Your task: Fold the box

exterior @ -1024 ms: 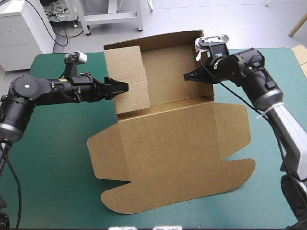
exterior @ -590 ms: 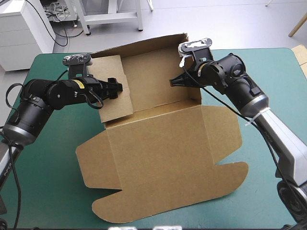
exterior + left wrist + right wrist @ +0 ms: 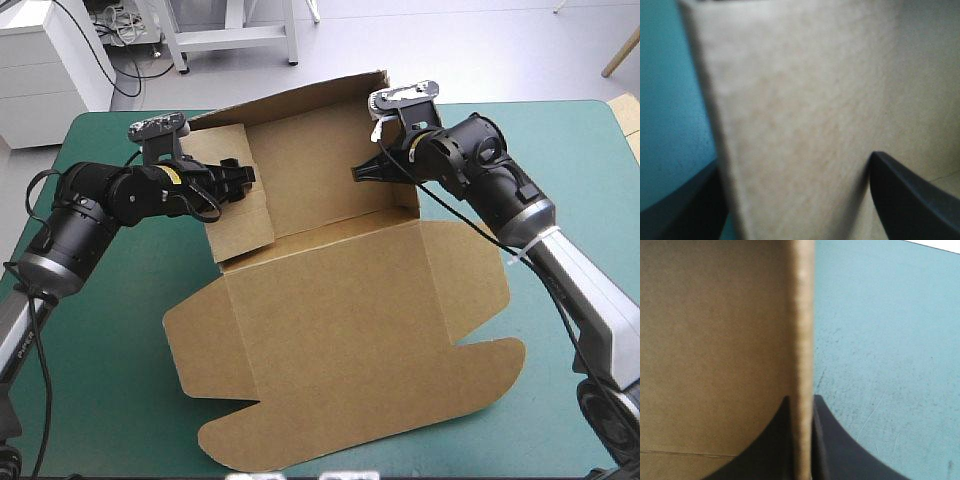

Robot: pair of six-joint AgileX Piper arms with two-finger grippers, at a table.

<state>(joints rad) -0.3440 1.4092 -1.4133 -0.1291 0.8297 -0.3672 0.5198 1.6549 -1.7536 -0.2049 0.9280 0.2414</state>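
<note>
Nearest the robot, the brown box (image 3: 340, 300) lies opened out on the teal-green table (image 3: 100, 390). Its broad lid (image 3: 370, 400) slopes up from the cover, spreading to both sides, with its near edge cut in rounded curves. Every face of the board that shows is plain brown. Beyond the crease at the lid's far side, the tray part stands up toward the table's far edge, with a left wall (image 3: 245, 225) and a taller back wall (image 3: 310, 145) raised. The left tool (image 3: 243, 180) comes in from the left and sits at the upper part of the left wall. In the left wrist view its black fingers (image 3: 910, 200) stand well apart and clamp nothing. The wall's board runs up between them, and teal-green cover shows beside it on the outer side. The right tool (image 3: 358, 172) reaches in from the right at the box's right side. In the right wrist view its fingers (image 3: 840, 450) are pinched almost together on the thin edge of the right wall (image 3: 802, 315). One finger lies on the brown inner face and the other on the side toward the bare table.
</note>
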